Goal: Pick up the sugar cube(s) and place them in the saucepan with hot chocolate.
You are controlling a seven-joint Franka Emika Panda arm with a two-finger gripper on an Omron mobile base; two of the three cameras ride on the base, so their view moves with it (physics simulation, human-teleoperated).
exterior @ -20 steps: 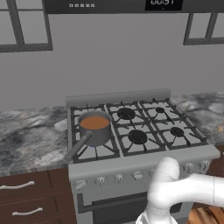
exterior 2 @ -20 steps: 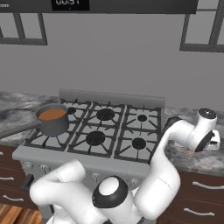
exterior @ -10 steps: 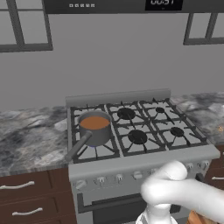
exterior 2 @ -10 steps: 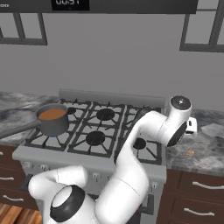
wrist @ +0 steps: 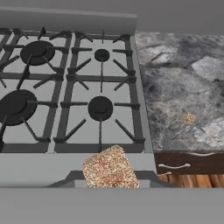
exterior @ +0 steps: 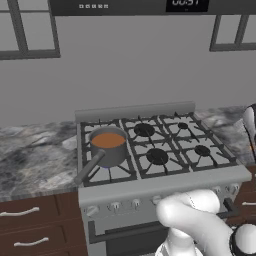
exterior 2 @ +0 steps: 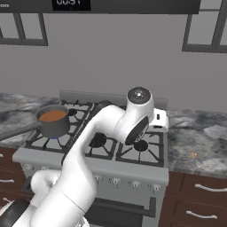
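Note:
A brown speckled sugar cube (wrist: 110, 168) sits large and close at the bottom of the hand view, where my fingers are, and my gripper (exterior 2: 158, 121) is shut on it. The hand hangs above the stove's right burners, near the counter edge. The saucepan with hot chocolate (exterior: 107, 145) (exterior 2: 54, 122) stands on the front left burner, its long handle pointing out toward the front left. It is well to the left of my hand. A second small sugar cube (wrist: 189, 118) (exterior 2: 193, 155) lies on the marble counter right of the stove.
The stove (exterior: 165, 175) has several black grated burners and a row of knobs along its front. Marble counter (exterior: 35, 155) runs on both sides. Wooden drawers (exterior 2: 199, 199) sit below. A range hood hangs overhead.
My arm has swung left from over the right counter to above the stove's right burners, carrying the sugar cube. The saucepan has not moved.

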